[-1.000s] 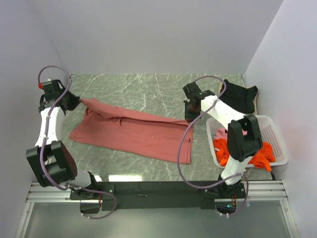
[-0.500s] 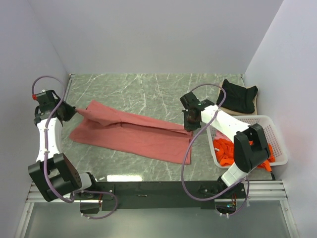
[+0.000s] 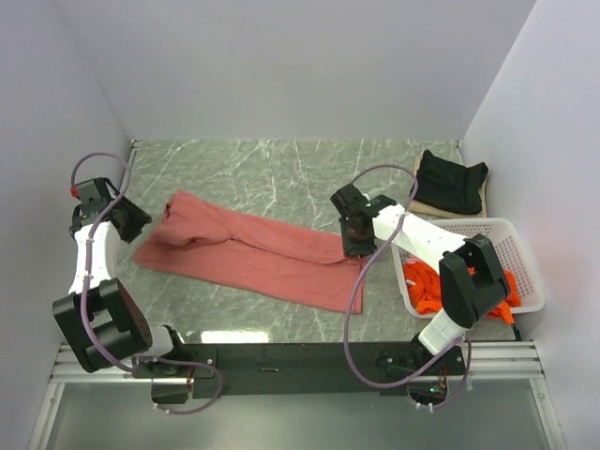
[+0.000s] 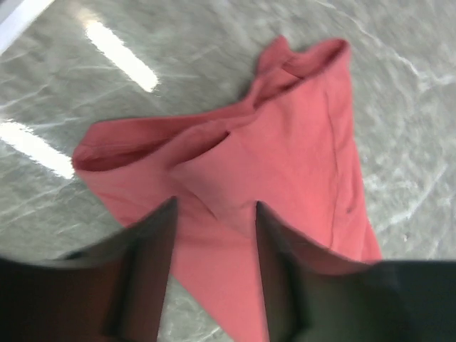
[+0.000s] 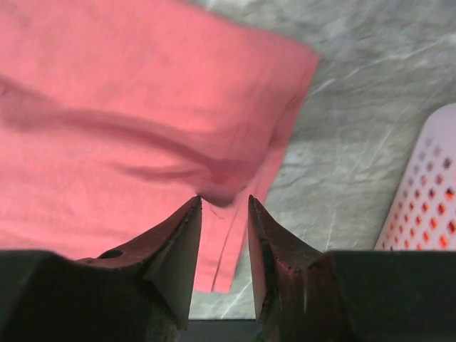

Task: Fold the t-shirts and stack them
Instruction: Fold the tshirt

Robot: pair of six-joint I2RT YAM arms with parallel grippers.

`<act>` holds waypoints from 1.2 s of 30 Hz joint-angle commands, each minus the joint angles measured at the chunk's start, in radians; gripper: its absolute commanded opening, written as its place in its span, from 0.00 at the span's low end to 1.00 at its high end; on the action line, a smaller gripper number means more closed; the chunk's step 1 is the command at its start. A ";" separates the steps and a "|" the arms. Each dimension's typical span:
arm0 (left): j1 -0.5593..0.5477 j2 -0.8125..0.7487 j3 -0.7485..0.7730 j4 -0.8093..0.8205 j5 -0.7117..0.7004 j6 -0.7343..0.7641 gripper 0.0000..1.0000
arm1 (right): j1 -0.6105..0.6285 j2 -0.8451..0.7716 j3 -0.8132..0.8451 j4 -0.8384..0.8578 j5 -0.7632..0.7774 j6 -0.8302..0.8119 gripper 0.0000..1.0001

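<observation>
The large brick-red t-shirt point(image 3: 253, 255) lies folded lengthwise in a long band across the marble table, its left end rumpled. My left gripper point(image 3: 134, 225) hovers at that left end and is open; in the left wrist view the jaws point(image 4: 216, 203) stand apart over the red cloth point(image 4: 299, 142) with nothing between them. My right gripper point(image 3: 354, 244) is at the shirt's right end, open too point(image 5: 224, 198), with a small raised fold of red cloth point(image 5: 128, 107) just beyond the tips. A black t-shirt point(image 3: 452, 180) lies folded at the back right. An orange t-shirt point(image 3: 424, 287) sits in the basket.
The white lattice basket point(image 3: 527, 274) stands at the right edge, beside the right arm, and its wall point(image 5: 427, 199) shows in the right wrist view. The black shirt rests on a tan board point(image 3: 419, 202). White walls close the table on three sides.
Both grippers have opened and let go of the red shirt. Its lifted upper edge has dropped onto the table. The right gripper shifted nearer.
</observation>
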 commanded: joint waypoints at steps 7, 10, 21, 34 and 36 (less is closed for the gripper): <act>-0.032 -0.111 -0.004 0.017 -0.126 0.026 0.72 | 0.106 -0.008 0.179 0.014 -0.115 0.035 0.44; -0.146 -0.190 -0.067 -0.004 -0.126 0.007 0.68 | 0.118 0.032 0.193 0.051 -0.162 0.048 0.44; -0.572 -0.240 -0.247 -0.008 -0.264 -0.173 0.53 | 0.137 0.069 0.173 0.089 -0.214 0.057 0.43; -0.586 0.004 -0.173 0.094 -0.388 -0.084 0.55 | 0.137 0.032 0.117 0.106 -0.230 0.074 0.42; -0.586 0.033 -0.166 0.117 -0.396 -0.073 0.54 | 0.137 0.023 0.109 0.105 -0.228 0.075 0.42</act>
